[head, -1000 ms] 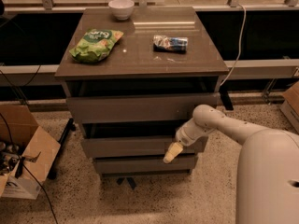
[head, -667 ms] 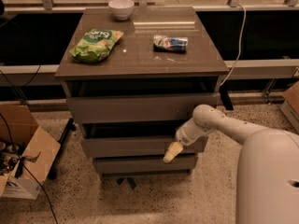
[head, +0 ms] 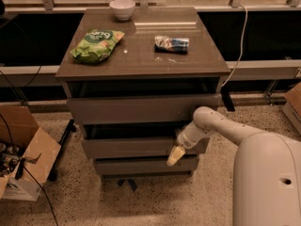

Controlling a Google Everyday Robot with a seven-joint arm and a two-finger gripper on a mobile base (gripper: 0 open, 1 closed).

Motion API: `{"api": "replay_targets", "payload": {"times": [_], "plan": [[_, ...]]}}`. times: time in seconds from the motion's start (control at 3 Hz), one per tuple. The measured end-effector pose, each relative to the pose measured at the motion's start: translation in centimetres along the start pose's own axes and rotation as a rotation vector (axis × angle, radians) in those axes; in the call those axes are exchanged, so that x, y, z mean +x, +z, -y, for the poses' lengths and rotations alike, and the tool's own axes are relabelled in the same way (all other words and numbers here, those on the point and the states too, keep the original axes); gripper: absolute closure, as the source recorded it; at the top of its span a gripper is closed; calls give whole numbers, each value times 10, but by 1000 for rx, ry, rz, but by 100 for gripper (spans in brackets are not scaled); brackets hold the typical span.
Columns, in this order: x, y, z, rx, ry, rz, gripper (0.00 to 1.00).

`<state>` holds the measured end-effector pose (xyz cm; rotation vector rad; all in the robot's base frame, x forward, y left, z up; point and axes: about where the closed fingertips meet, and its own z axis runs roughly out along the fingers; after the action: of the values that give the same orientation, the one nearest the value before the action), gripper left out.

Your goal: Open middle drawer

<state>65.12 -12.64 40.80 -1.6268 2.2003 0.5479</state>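
Observation:
The middle drawer (head: 131,148) is the second of three grey-brown drawer fronts in the cabinet. It stands pulled out a little, with a dark gap showing above its front. The top drawer (head: 141,108) is also out a little. The lowest drawer (head: 141,165) sits further back. My gripper (head: 175,156) is at the right end of the middle drawer's front, pointing down and left, at the front's lower edge. My white arm (head: 216,126) reaches in from the right.
On the cabinet top (head: 141,55) lie a green chip bag (head: 96,44), a blue-silver can on its side and a white bowl (head: 122,8). An open cardboard box (head: 23,164) stands on the floor at the left. Cables hang at the left and right. My white base (head: 268,182) fills the lower right.

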Motion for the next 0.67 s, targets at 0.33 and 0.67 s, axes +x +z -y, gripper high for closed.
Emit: {"api": "replay_targets", "payload": {"times": [0.33,0.67], "plan": [[-3,-5,-1,0,0,0,47],[-6,-10,-1,0,0,0,70]]}}
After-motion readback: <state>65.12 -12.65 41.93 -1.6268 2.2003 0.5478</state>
